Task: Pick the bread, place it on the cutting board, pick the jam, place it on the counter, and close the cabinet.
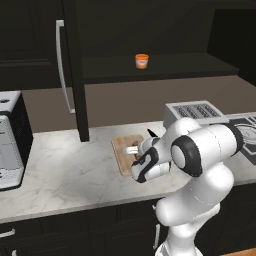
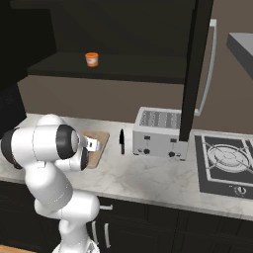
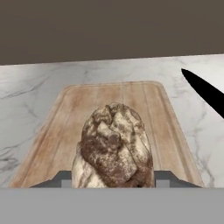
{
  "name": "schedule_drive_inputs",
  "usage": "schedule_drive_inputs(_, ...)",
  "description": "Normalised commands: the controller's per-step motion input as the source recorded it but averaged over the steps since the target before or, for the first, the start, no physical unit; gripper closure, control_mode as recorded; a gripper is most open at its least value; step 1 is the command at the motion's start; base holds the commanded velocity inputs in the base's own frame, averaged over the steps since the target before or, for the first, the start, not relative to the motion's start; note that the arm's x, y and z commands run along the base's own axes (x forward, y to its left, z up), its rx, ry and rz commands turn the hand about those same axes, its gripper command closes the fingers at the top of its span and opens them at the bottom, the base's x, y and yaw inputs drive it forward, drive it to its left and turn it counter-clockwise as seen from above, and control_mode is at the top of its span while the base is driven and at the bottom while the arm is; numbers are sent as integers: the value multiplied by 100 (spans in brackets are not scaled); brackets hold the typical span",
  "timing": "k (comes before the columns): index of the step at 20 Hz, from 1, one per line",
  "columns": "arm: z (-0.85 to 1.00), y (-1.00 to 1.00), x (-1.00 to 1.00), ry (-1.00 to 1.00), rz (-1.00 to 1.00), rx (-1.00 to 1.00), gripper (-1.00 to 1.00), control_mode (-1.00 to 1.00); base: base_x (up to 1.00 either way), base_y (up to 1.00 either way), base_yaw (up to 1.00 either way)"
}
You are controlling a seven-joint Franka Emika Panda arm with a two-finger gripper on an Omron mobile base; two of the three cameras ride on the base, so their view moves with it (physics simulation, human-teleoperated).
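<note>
hand view gives us one crusty bread (image 3: 114,146), brown and knobbly with paler floury patches, clamped between the closed fingers of our gripper (image 3: 113,178) over one cutting board (image 3: 109,113). that board is thin, flat, light wood with lengthwise grain and rounded corners, lying on the white-grey veined marble counter (image 3: 39,87). whether the loaf touches the wood we cannot tell. one black knife (image 3: 205,92), narrow and pointed, lies on the stone just beside the board's edge.

from the base views we count one squat orange jam (image 1: 142,61) jar with a paler label, standing on the shelf of the dark upper cabinet (image 1: 75,70), whose two doors stand open, each with one long silver bar handle (image 1: 62,65). one brushed-metal toaster (image 2: 159,132) with slotted top sits near the knife.
</note>
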Motion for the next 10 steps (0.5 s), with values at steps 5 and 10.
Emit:
schedule_drive_inputs(5, 0, 0, 0, 0, 0, 0, -100, -100, 0, 0, 0)
schedule_drive_inputs(10, 0, 0, 0, 0, 0, 0, -100, -100, 0, 0, 0)
